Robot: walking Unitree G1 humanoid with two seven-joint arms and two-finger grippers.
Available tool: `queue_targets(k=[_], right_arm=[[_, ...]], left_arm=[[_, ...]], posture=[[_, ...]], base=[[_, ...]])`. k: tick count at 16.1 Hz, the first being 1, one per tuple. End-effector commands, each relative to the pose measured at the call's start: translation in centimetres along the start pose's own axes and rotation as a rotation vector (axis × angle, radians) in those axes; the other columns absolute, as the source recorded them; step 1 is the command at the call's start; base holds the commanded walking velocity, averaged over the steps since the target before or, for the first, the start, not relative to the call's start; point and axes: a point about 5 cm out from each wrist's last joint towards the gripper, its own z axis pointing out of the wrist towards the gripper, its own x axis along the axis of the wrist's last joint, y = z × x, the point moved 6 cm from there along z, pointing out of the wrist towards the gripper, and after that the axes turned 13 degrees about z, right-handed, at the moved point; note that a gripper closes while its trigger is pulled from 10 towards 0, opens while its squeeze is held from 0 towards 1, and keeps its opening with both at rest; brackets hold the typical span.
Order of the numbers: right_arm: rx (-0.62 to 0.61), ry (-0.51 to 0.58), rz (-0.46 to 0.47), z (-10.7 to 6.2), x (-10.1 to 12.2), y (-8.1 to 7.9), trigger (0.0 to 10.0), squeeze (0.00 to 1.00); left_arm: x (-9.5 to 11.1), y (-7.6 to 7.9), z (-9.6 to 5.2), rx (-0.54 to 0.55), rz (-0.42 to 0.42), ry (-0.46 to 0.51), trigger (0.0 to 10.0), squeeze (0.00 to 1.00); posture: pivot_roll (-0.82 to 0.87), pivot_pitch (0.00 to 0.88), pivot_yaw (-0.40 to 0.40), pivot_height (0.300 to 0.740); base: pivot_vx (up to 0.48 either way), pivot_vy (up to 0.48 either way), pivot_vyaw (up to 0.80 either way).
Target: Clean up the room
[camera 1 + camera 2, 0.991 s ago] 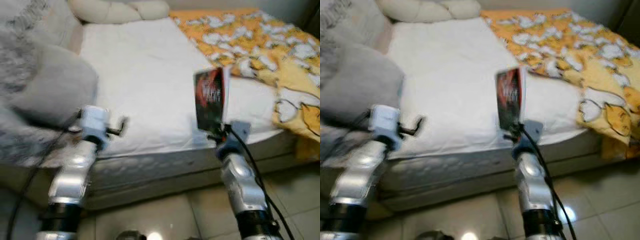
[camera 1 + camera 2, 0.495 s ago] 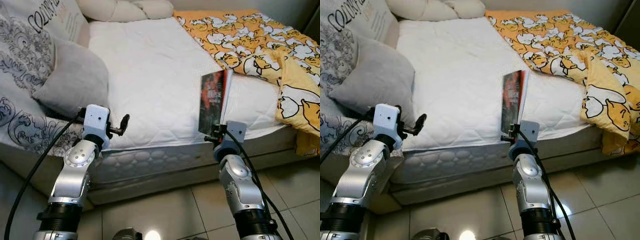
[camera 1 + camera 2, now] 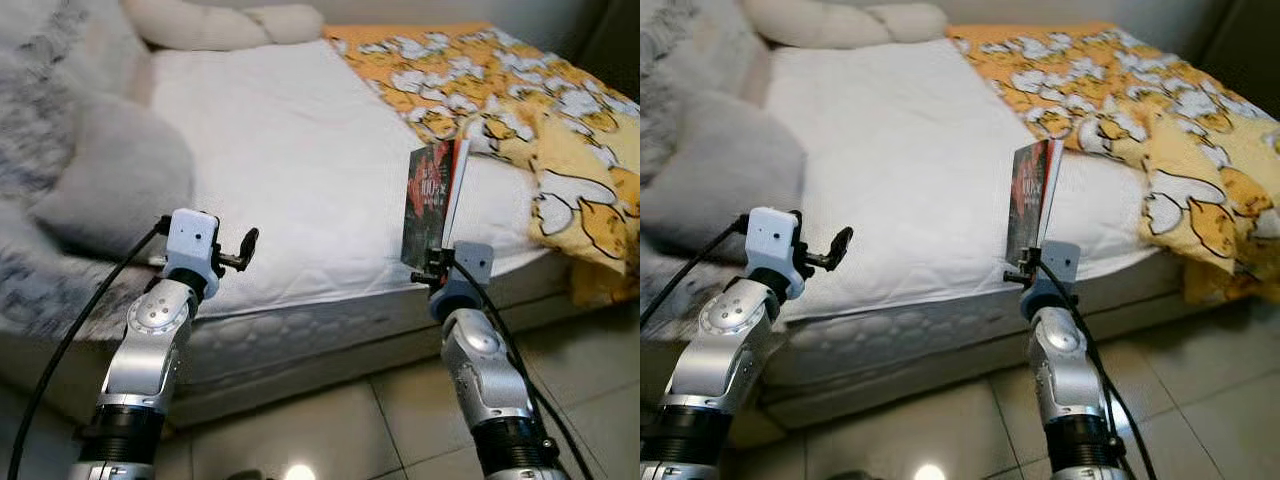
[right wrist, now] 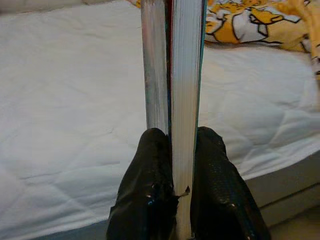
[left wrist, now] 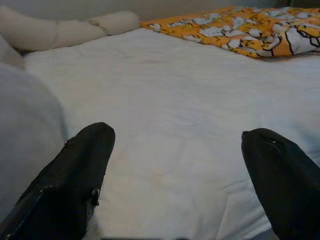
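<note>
One book [image 3: 432, 205] upright in right pincer [image 4: 174, 165], perhaps two pillows [image 3: 115, 180]

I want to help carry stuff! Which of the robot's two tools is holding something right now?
The right tool. Its black fingers pinch a book and hold it upright over the bed's edge, while the left tool is spread open with nothing in it.

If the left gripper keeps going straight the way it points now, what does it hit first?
Probably the white quilted mattress: the open left gripper points low across it, with nothing between its fingers. Further on lies the orange duck-print blanket; depth is unclear.
</note>
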Motion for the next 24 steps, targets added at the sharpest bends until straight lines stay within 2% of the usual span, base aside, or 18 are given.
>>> queue_targets(k=[1,6,9,11,13,24], right_arm=[[0.031,0.060,-0.012,0.3,1.8,-0.8,10.0,0.00],[0.040,0.058,-0.021,0.3,1.7,-1.0,10.0,0.00],[0.061,0.049,-0.033,0.3,1.5,-1.5,10.0,0.00],[0.068,0.064,-0.065,0.3,1.8,-1.6,10.0,0.00],[0.061,0.061,-0.048,0.3,1.7,-1.5,10.0,0.00],[0.079,0.048,-0.038,0.3,1.4,-1.9,10.0,0.00]], left_arm=[[0.6,0.0,0.3,-0.002,0.001,0.014,10.0,0.39],[0.5,0.0,0.2,-0.006,-0.002,0.013,10.0,0.39],[0.4,0.0,0.3,-0.006,0.000,0.011,10.0,0.39],[0.4,-0.1,0.3,-0.005,0.000,0.010,10.0,0.39],[0.4,-0.1,0.3,-0.006,0.002,0.011,10.0,0.39],[0.7,0.3,0.4,-0.026,0.005,0.023,10.0,0.40]], posture=[[0.07,0.000,-0.031,0.740],[0.06,0.000,-0.031,0.740],[0.07,0.000,-0.031,0.740],[0.07,0.000,-0.031,0.740],[0.07,0.000,-0.031,0.740],[0.07,0.000,-0.032,0.740]], base=[[0.364,0.000,0.00],[0.370,0.000,0.69],[0.372,0.000,0.00],[0.375,0.000,0.80],[0.375,0.000,0.79],[0.376,0.000,0.00]])
